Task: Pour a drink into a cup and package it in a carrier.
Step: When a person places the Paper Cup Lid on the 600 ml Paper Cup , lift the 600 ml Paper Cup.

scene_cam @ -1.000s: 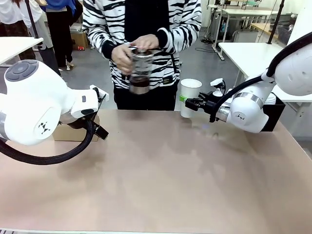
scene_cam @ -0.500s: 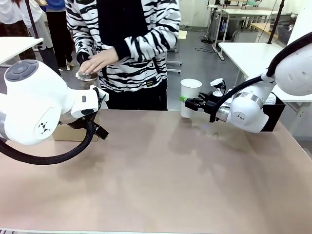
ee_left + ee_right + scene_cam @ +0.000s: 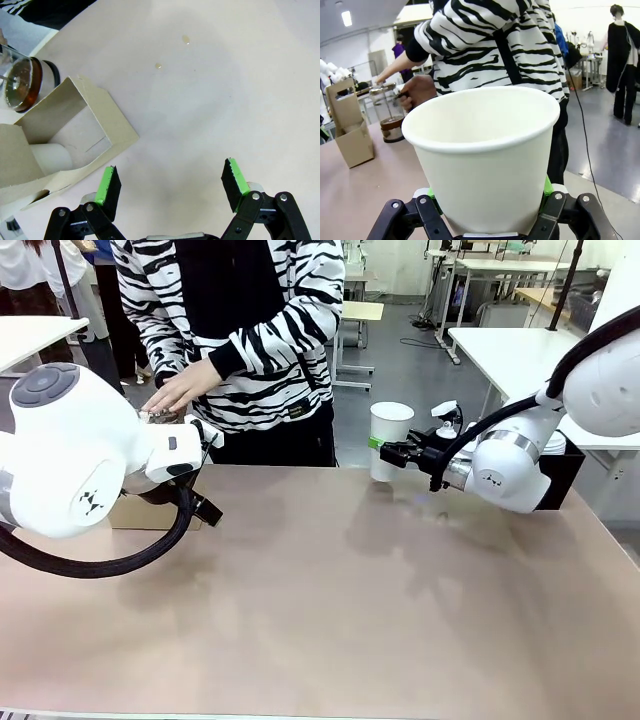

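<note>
The big white left robot arm (image 3: 70, 465) comes in from the left side and bends low over the tabletop (image 3: 320, 590). Its black left gripper (image 3: 170, 176) points down at the tabletop. Its two fingers with green pads (image 3: 106, 181) stand wide apart, and nothing is between them. The white right robot arm (image 3: 600, 380) comes in from the right side. Its wrist (image 3: 500, 472) lies level and points sideways, toward the middle. The black right gripper (image 3: 388, 446) is squeezed tight onto a tall white paper cup (image 3: 485, 150). One finger presses on each side of the cup, and the cup stands upright.
</note>
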